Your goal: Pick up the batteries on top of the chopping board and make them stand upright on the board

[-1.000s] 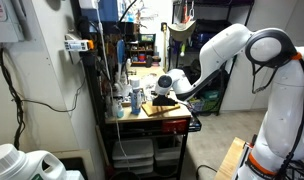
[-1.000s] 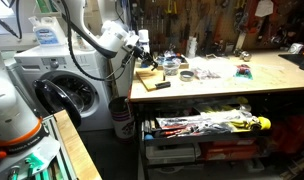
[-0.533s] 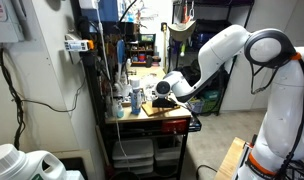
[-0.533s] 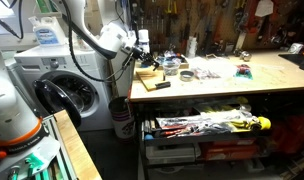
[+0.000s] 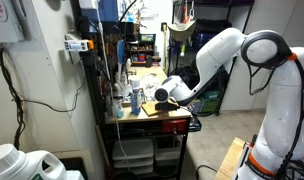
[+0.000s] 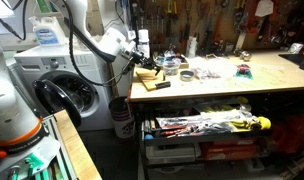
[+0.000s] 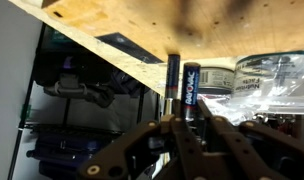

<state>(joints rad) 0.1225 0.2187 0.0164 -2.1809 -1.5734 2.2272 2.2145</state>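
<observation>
Gripper (image 7: 184, 122) hangs just above the chopping board (image 6: 149, 74) at an end edge of the bench (image 6: 232, 92), jaws closed on one battery (image 7: 183, 85).

Both exterior views watch the claw (image 5: 157, 94) from afar, angled differently to the bench (image 6: 222, 88). The wrist view peers closely past it.
</observation>
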